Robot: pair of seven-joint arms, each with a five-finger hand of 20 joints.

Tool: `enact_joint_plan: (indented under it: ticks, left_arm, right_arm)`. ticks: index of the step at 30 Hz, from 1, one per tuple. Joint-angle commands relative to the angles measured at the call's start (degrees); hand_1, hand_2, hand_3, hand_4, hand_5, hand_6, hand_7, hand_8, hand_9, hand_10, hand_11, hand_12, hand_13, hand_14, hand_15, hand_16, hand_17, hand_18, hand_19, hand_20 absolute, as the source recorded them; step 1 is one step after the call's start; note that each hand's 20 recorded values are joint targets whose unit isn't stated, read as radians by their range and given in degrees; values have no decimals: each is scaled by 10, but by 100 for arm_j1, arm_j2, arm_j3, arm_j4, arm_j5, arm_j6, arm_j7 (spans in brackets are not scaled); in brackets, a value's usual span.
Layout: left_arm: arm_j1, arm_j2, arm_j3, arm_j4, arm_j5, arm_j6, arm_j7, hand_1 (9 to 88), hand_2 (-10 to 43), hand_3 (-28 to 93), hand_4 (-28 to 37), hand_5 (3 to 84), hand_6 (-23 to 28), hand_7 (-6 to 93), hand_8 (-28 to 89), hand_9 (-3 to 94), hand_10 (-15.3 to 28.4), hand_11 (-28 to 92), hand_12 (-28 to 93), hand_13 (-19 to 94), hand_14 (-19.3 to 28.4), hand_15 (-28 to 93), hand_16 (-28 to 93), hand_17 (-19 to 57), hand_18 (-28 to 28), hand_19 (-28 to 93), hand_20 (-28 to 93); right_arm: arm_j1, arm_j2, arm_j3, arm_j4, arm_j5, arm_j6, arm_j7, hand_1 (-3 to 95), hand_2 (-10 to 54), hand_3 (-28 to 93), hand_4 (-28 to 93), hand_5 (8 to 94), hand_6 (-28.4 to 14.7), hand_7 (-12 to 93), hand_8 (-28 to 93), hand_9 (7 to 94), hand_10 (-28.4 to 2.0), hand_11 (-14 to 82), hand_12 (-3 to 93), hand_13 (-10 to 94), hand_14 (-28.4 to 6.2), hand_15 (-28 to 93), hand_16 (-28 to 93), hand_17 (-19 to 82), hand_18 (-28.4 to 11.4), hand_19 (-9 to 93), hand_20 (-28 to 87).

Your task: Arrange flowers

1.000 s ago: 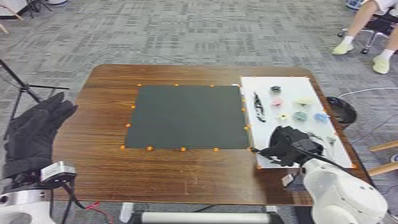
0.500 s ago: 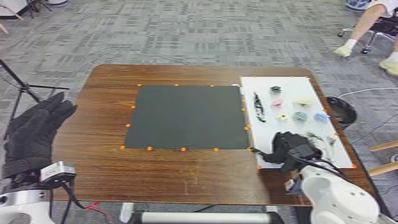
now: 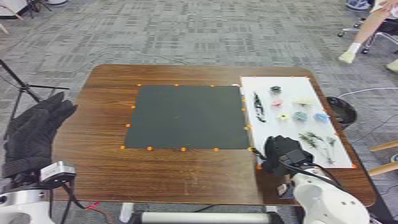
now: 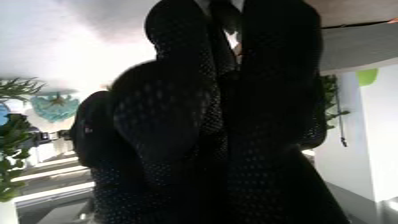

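1. Right hand [image 3: 282, 150]: in the head view, the black glove is at the near left corner of the white board [image 3: 342, 160]. It is narrow; whether it is holding something, I cannot tell.
2. Left hand [image 3: 35, 130]: it is by the table's left edge, palm empty, fingers loosely straight and partly open.
3. The flower heads are all on the white board, along the right side of the wooden table [image 3: 195, 175]. The dark flower [image 3: 275, 89] is farthest off; nearer come the pink flower [image 3: 276, 102] and, to its right, the cream flower [image 3: 303, 101].
4. Nearer again is a left-to-right row: yellow flower [image 3: 283, 117], teal flower [image 3: 300, 116], blue flower [image 3: 321, 117] (a rather pretty line-up).
5. Green sprigs [image 3: 311, 138] are between that row and the board's near end, with a thin-stemmed sprig [image 3: 331, 142] just right of them.
6. A slender black-and-white item [image 3: 259, 107] lies lengthwise near the board's left edge; what it is, I cannot tell.
7. Left of the board is a dark square mat [image 3: 187, 117], with small orange markers along its edges.
8. The right wrist view also has leafy greenery [image 4: 13, 150] near the teal flower.
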Motion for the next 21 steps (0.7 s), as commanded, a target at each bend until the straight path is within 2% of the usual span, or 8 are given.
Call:
enact_joint_plan:
  ticks: [1, 9, 11, 12, 13, 14, 16, 21]
  left_arm:
    - [28, -49, -31, -56, 17, -95, -57, 315, -27, 671, -186, 497, 43, 121, -66, 480, 148, 205, 118, 372, 191, 241, -1, 69, 130, 124, 206]
    - [39, -61, -36, -57, 3, -132, -66, 316, -26, 669, -185, 497, 43, 120, -66, 479, 148, 205, 118, 372, 191, 241, 0, 69, 130, 124, 205]
    - [36, -60, -37, -55, 6, -128, -68, 316, -26, 669, -185, 497, 43, 120, -66, 479, 148, 205, 118, 372, 192, 241, -1, 69, 130, 123, 205]
    - [34, -56, -35, -56, 5, -120, -70, 315, -26, 669, -185, 497, 43, 120, -66, 479, 148, 205, 118, 373, 191, 241, -1, 69, 130, 123, 205]
    - [21, -46, -26, -52, 5, -108, -74, 315, -25, 669, -185, 497, 44, 120, -66, 480, 148, 205, 117, 372, 191, 241, -1, 69, 130, 123, 205]
    - [24, -49, -26, -56, 6, -102, -72, 315, -26, 670, -185, 497, 44, 120, -66, 480, 148, 205, 118, 373, 191, 240, -1, 69, 130, 123, 205]
    - [16, -39, -24, -58, 4, -98, -86, 316, -25, 668, -185, 497, 44, 119, -66, 479, 148, 206, 118, 372, 191, 241, 0, 69, 130, 123, 205]
    - [23, -40, -24, -61, -1, -89, -82, 316, -25, 667, -186, 497, 44, 119, -65, 479, 149, 205, 118, 373, 192, 241, 0, 70, 129, 122, 205]
  right_arm:
    - [-165, 20, -123, 188, 144, -180, 47, 852, -95, -283, 459, 738, -20, 243, 297, 906, -98, 206, 384, 937, -10, 511, 346, 590, -151, 907, 437]
    - [-60, -47, -40, 145, 791, -542, 329, 872, -95, -276, 522, 791, -33, 159, 277, 933, -95, 156, 378, 937, -11, 528, 300, 610, -142, 897, 414]
    - [-16, -62, -18, 148, 962, -603, 378, 850, -95, -181, 483, 798, -35, 146, 278, 936, -97, 153, 371, 937, -11, 529, 293, 614, -140, 894, 409]
    - [-16, -55, -16, 139, 998, -587, 396, 790, -95, 5, 359, 798, -36, 142, 285, 937, -97, 155, 368, 937, -13, 541, 268, 619, -139, 894, 423]
    - [-6, -47, -22, 149, 916, -582, 369, 686, -95, 328, 111, 801, -36, 140, 282, 937, -97, 156, 364, 937, -11, 537, 275, 621, -137, 885, 429]
    - [11, -45, -13, 156, 927, -575, 352, 649, -95, 456, 11, 803, -37, 139, 279, 937, -96, 158, 364, 937, -10, 535, 278, 623, -137, 881, 431]
    - [20, -31, -5, 147, 972, -478, 356, 639, -95, 495, -18, 803, -36, 139, 280, 937, -95, 176, 359, 937, -10, 536, 279, 624, -137, 881, 429]
    - [124, 12, 25, 129, 927, -169, 262, 641, -95, 499, -16, 808, -36, 142, 281, 937, -98, 205, 351, 937, -7, 548, 274, 629, -136, 885, 427]
